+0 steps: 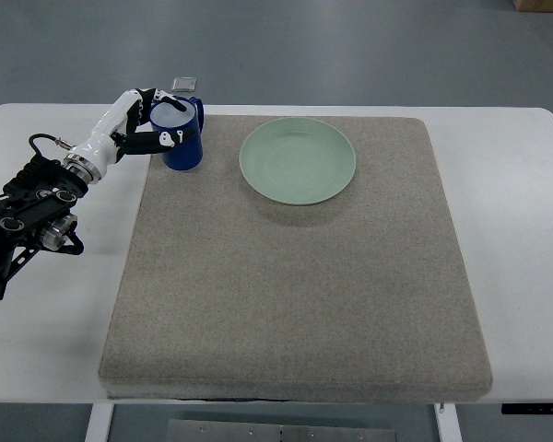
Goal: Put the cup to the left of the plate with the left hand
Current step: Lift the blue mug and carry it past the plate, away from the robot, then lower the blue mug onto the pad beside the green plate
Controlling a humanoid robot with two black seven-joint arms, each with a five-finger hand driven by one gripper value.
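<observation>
White table (516, 184) spans the view and carries the mat, plate and cup. A grey-beige felt mat (295, 295) covers most of its top, extending to the right of and nearer the robot than the left hand. The left arm enters from the picture's left edge, black at the forearm and white toward the wrist. A pale green plate (298, 160) lies on the mat's far part, to the right of the left hand and apart from it. The blue cup (180, 134) stands upright at the mat's far left corner, left of the plate with bare mat between them. The left hand (146, 124) is closed around the cup, its white and black fingers (169, 138) wrapped against the cup's wall. A small grey flat object (185, 84) lies just beyond the hand, past the table's far edge.
</observation>
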